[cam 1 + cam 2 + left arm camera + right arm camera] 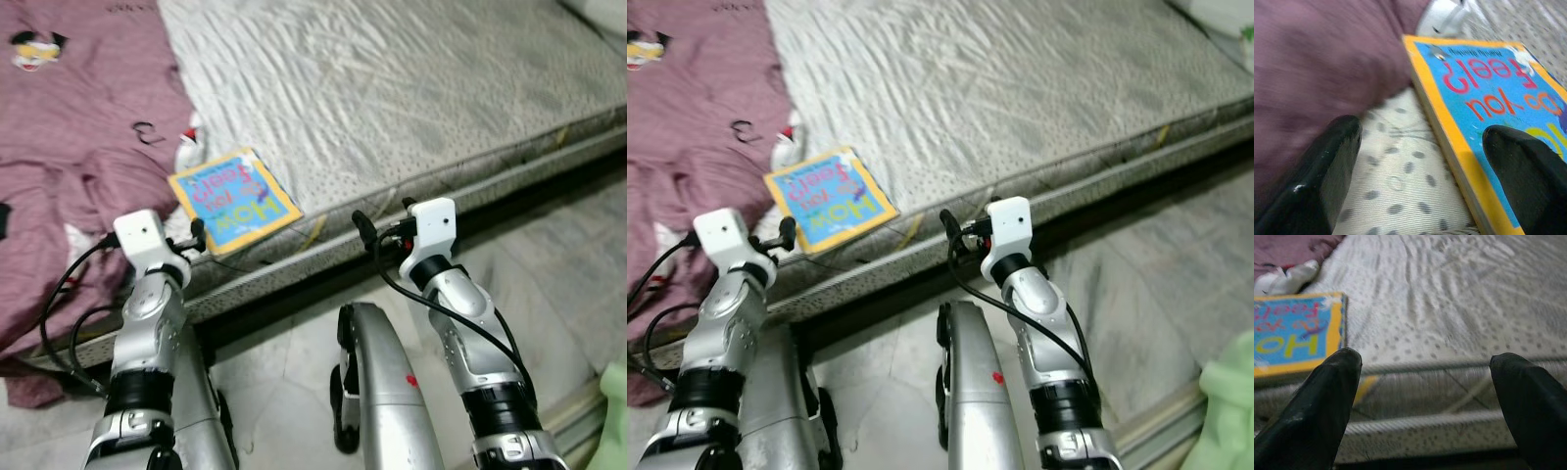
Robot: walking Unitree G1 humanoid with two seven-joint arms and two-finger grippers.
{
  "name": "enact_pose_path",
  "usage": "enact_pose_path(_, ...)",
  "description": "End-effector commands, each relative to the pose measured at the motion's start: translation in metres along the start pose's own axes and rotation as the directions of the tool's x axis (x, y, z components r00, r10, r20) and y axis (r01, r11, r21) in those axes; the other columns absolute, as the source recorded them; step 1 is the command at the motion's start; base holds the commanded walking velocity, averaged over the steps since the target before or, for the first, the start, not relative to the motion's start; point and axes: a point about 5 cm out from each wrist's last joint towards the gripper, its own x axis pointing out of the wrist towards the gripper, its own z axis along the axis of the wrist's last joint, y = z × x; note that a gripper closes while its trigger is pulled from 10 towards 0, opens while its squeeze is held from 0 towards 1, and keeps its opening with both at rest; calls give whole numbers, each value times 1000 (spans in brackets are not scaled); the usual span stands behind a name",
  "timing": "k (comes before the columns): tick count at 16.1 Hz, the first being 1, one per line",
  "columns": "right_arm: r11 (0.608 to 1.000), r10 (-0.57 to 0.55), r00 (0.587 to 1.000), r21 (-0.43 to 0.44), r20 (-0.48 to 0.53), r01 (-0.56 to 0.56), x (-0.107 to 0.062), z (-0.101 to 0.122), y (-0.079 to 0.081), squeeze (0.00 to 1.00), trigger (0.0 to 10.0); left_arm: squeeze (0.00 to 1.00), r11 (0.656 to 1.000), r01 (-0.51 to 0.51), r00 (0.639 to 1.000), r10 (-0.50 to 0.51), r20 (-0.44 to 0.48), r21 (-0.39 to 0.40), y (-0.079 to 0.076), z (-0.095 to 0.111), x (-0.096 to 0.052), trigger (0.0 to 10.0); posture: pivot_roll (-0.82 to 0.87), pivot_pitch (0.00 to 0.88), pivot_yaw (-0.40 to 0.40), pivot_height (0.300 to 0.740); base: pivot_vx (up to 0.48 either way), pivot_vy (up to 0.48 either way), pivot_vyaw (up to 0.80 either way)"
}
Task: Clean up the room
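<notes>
Yellow-bordered blue book (pixel 233 200) lies flat on the mattress (pixel 411 88), close to its front edge; we use it as our landmark. Just beside it, on the side away from the bare mattress, a maroon garment (pixel 69 147) is spread out, and a small white item (pixel 188 147) sits at the book's far corner, too small for us to identify. A bit of green cloth (pixel 1229 411) shows on the floor (pixel 549 264), well apart from the book on our right. Progress, as we judge it: little done in this spot, the book and garment are both still on the bed, so pickup and put-away remain. Left pincer (pixel 1422 171) is raised in front of the mattress edge, right at the book's near corner; fingers spread wide, one over the book's yellow border, the other over dotted mattress fabric beside the garment, nothing held. We read that as lined up to grasp the book, not yet closed on it. Right pincer (pixel 1427 401) is raised too, near the mattress edge, off to the right of the book; fingers wide apart, empty, aimed across the bare mattress.
</notes>
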Motion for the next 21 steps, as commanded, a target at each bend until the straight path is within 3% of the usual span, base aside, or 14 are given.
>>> enact_pose_path(1,1000,-20,999,4,-30,20,-8,-5,-3,0,10000,0,1000,2,1000,-2,-21,-4,1,-7,-1,10000,-218,290,-21,484,0,0,0)
enact_pose_path(4,999,-42,998,9,-37,42,-13,-5,-5,0,10000,0,1000,30,997,-30,-65,-4,-4,-15,3,10000,-231,302,-13,484,0,0,0)
enact_pose_path(7,999,-44,998,7,-40,44,-15,-4,-5,0,10000,0,995,59,994,-66,-82,-86,-10,-22,6,10000,-239,303,-12,484,0,0,0)
enact_pose_path(9,999,-45,998,5,-44,46,-15,-2,-5,0,10000,0,979,62,991,-84,-106,-192,-13,-26,9,10000,-246,302,-14,484,0,0,0)
enact_pose_path(12,999,-44,998,1,-44,44,-14,-1,-5,0,10000,0,941,152,976,-192,-107,-304,-36,-23,16,10000,-242,295,-17,484,0,0,0)
enact_pose_path(13,999,-43,998,-1,-40,43,-12,0,-4,0,10000,0,914,179,966,-233,-110,-364,-46,-24,17,10000,-246,290,-18,484,0,0,0)
enact_pose_path(16,999,-44,998,-2,-37,44,-11,2,-4,0,10000,0,885,182,962,-251,-110,-429,-49,-25,20,10000,-249,284,-22,484,0,0,0)
enact_pose_path(19,999,-41,999,-6,-35,41,-10,3,-4,0,10000,0,872,223,938,-314,-148,-435,-56,-30,21,10000,-246,277,-23,484,0,0,0)
enact_pose_path(21,999,-40,999,-6,-28,40,-6,4,-2,0,10000,0,819,292,896,-415,-159,-494,-71,-34,19,10000,-242,264,-22,484,0,0,0)
